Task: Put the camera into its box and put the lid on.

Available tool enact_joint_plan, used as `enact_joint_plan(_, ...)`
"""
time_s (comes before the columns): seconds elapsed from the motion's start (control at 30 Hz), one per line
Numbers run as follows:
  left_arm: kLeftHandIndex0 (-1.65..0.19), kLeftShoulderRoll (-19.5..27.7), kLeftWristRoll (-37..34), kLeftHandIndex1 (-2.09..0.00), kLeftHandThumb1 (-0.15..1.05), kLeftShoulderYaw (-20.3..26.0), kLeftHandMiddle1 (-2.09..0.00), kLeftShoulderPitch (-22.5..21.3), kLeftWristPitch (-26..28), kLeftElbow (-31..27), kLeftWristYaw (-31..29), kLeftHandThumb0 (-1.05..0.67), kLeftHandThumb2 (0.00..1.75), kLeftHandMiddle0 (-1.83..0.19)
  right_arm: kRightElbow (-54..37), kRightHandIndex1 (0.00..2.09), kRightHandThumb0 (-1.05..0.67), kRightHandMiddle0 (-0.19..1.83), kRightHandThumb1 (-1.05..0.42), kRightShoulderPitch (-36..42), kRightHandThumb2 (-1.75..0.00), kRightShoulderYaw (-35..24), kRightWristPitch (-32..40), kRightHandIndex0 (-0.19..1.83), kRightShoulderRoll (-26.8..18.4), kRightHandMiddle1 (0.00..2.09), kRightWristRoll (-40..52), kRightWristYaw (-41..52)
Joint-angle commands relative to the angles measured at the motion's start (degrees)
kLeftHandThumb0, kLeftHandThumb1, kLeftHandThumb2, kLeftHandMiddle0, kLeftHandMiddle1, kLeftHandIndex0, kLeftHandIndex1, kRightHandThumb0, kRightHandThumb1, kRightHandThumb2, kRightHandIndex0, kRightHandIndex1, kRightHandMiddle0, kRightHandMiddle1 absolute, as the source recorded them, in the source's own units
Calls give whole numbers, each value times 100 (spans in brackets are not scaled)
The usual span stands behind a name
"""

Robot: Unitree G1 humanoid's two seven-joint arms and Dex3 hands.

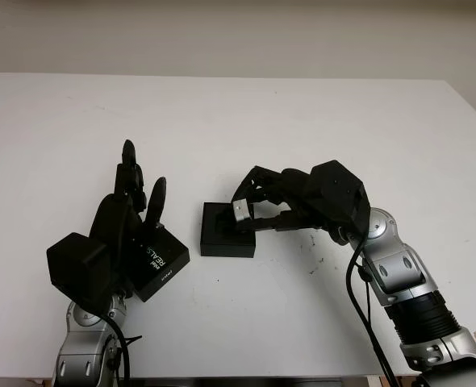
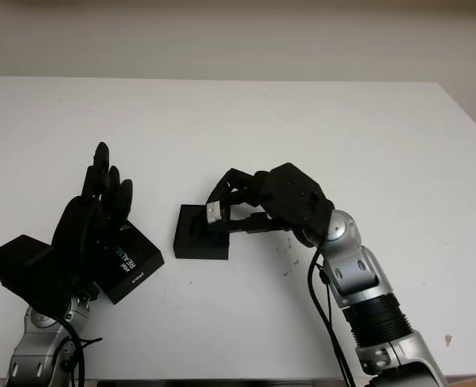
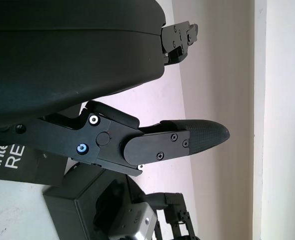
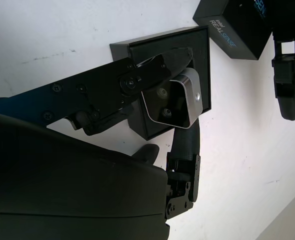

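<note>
Left hand (image 1: 129, 214): over the table's left side, above the lid, fingers pointing up and away; holds nothing, open. Whether the palm touches the lid, can't tell.
Lid (image 1: 159, 264): black, printed "REAL…", lies on the table (image 1: 302, 121) just under and right of the left hand, a little left of the box, apart from it. Not on the box yet.
Box (image 1: 222, 234): black open tray, centre of the table, mouth up. In the right wrist view its cavity looks bare where the camera isn't in front of it.
Camera (image 4: 175, 100): small silver block, pinched in the right hand's fingertips, held over the right part of the box. Looks raised above the cavity, not seated; whether its lower edge already touches the tray, can't tell.
Right hand (image 1: 258, 211): reaches in from the right, fingers curled tight on the camera, thumb below, two fingers (image 4: 157, 67) on top.
Done: camera picked up and carried to the box, judging by where it hangs.
Left: lower camera into the cavity, let go, pull the right hand clear; then the lid gets grasped, moved right over the box and pressed down.
Progress: roughly a third, first half not finished.
Watch: camera looks a bit skewed to the cavity, may need squaring before it drops in.
</note>
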Motion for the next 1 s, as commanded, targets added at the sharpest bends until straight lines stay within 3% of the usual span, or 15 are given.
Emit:
enact_joint_plan(0.0, 19, -24, -5, -2, 105, -16, -3, 35, -23, -103, 0, -72, 52, 19, 92, 64, -44, 30, -102, 65, -6, 94, -150, 8, -146, 204, -138, 16)
enact_joint_plan(0.2, 19, -47, 23, -2, 105, -38, -3, 46, -19, -134, 40, -72, 52, 19, 103, 58, -46, 29, -102, 181, -5, 244, -638, 13, -234, 202, -531, -154)
enact_joint_plan(0.3, 19, -60, 16, -2, 105, -46, -3, 54, 6, -163, 45, -72, 53, 19, -21, 52, -46, 24, -101, 315, -5, 308, -875, 11, -283, 190, -784, -330)
enact_joint_plan(0.4, 19, -72, 31, -2, 105, -62, -3, 65, 17, -188, 54, -72, 52, 19, -142, 29, -52, 8, -96, 404, -5, 363, -1077, 9, -373, 152, -964, -346)
enact_joint_plan(0.47, 18, -78, 44, -3, 105, -79, -3, 78, 32, -213, 62, -72, 52, 19, -220, 14, -62, -1, -93, 447, -5, 458, -1389, 3, -518, 111, -1169, -325)
enact_joint_plan(0.6, 18, -132, 77, -4, 105, -108, -4, 101, 21, -237, 129, -73, 52, 18, -291, 4, -68, 3, -94, 578, -5, 505, -2037, -11, -693, 46, -1436, -443)
enact_joint_plan(0.7, 18, -177, 78, -4, 105, -129, -4, 128, 55, -290, 148, -73, 51, 19, -312, 4, -68, 5, -94, 644, -5, 468, -2235, -16, -734, 27, -1497, -462)
enact_joint_plan(0.97, 18, -267, 185, -4, 105, -208, -5, 134, 82, -296, 220, -73, 50, 19, -328, 0, -73, -5, -93, 680, -5, 373, -2500, -19, -777, 12, -1579, -537)
